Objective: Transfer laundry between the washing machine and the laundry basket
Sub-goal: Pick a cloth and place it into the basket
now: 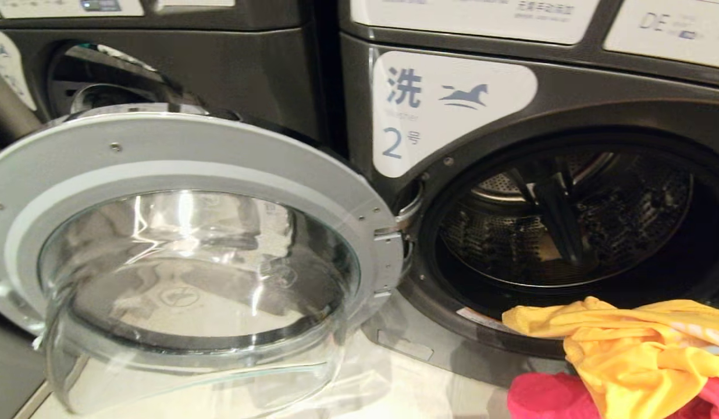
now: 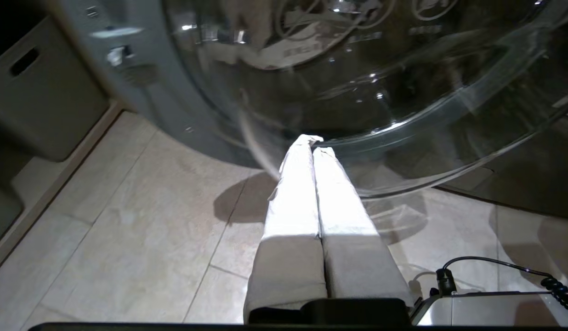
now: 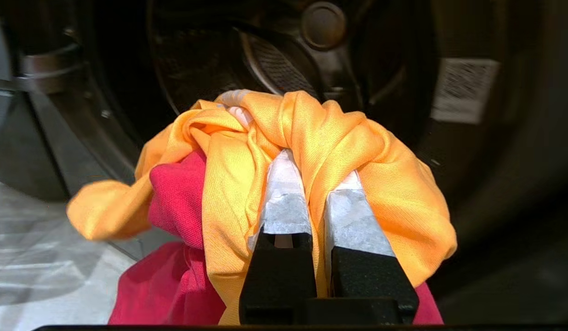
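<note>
At the drum mouth of the washing machine (image 1: 569, 227), I've got the right gripper (image 3: 314, 179) clamped on the yellow garment (image 3: 330, 138), with a pink garment (image 3: 178, 197) bunched in the same load. Judging this as the loading step. Next move calls for pushing forward past the rim, then letting go. Left gripper (image 2: 311, 142) parked low below the open door (image 1: 191, 233), jaws closed, empty.
</note>
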